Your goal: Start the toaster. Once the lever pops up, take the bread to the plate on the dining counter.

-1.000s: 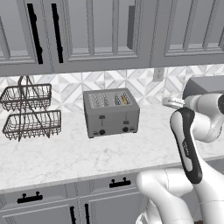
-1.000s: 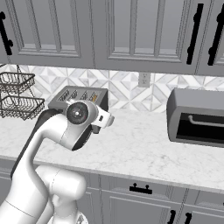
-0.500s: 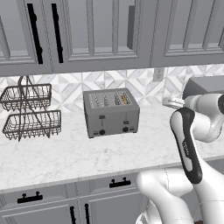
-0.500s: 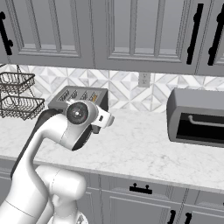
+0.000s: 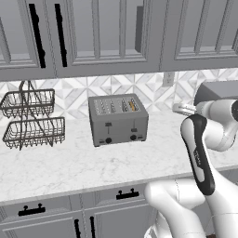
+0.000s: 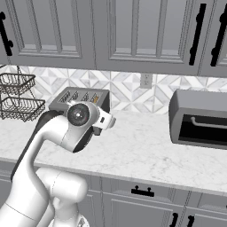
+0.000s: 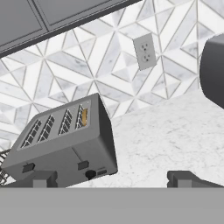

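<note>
No movement since prior frame; end effector (image 7: 112,178) apart, tips cropped; bread (image 7: 84,117) half-hidden in toaster (image 7: 65,142).

The toaster (image 5: 118,120) is showing brushed grey metal, with 2 black levers and 2 black knobs on its front. The bread (image 5: 132,106) is glowing golden-orange in 1 slot. The counter (image 5: 69,162) is showing white marble with faint grey veins. The backsplash (image 6: 128,91) is wearing a white and pale grey geometric pattern. The cabinets (image 5: 102,37) are showing grey with black handles. The oven (image 6: 199,119) is looking dark grey. The wire basket (image 5: 30,121) is showing dark grey.
</note>
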Robot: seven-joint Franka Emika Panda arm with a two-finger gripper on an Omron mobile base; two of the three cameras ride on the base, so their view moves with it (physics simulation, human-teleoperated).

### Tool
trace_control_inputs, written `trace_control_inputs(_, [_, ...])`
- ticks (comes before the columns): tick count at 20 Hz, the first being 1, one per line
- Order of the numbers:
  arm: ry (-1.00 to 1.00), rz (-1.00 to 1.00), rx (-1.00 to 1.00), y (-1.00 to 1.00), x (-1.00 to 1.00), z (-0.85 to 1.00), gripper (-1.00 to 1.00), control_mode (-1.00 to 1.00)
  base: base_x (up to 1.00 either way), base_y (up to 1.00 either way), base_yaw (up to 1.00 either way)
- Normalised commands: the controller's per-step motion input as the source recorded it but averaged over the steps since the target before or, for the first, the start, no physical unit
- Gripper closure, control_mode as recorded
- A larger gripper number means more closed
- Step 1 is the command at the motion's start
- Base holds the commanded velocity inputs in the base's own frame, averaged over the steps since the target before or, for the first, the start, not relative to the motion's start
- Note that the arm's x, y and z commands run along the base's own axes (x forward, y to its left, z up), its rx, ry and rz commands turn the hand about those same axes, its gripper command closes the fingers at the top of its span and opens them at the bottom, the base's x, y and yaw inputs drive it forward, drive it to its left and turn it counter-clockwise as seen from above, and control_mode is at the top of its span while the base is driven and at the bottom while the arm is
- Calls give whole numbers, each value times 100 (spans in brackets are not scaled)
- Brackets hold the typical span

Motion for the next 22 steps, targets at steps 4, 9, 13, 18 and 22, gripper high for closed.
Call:
trace_control_inputs(4, [0, 0, 0, 0, 0, 0, -100, -100, 0, 0, 0])
trace_control_inputs(9, [0, 0, 0, 0, 0, 0, -100, -100, 0, 0, 0])
trace_control_inputs(13, [0, 0, 0, 0, 0, 0, -100, -100, 0, 0, 0])
trace_control_inputs(18, [0, 0, 0, 0, 0, 0, -100, -100, 0, 0, 0])
trace_control_inputs(22, [0, 0, 0, 0, 0, 0, -100, -100, 0, 0, 0])
